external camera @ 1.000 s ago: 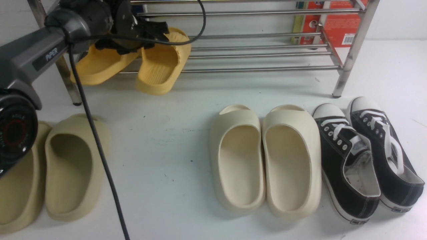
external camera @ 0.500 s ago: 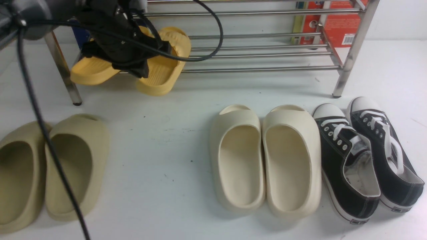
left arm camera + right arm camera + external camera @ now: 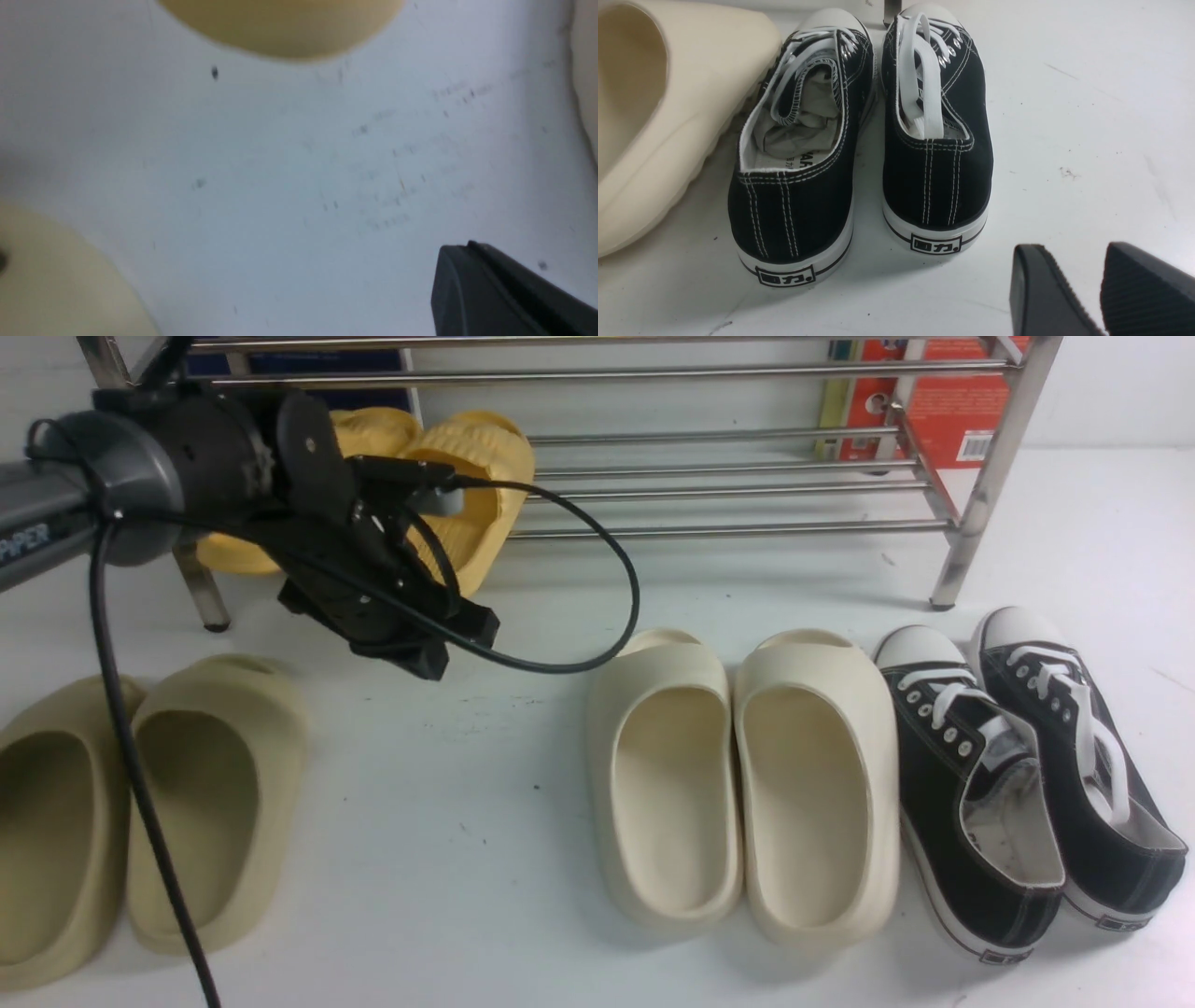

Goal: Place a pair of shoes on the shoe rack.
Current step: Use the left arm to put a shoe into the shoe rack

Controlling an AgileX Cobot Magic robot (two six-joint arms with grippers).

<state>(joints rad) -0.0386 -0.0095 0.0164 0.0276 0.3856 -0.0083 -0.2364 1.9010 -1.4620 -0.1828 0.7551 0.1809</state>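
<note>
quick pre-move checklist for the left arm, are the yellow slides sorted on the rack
1. Both yellow slides on the shoe rack bottom shelf: ok.
2. Slides fully seated: not ok, heels overhang the front bar.
3. Left gripper clear of the slides and empty: ok, shut on nothing.
4. Cable clear of the cream slides: cannot tell, the loop hangs close to one toe.
5. Right gripper empty: ok, open on the heel side of the black sneakers.
</note>
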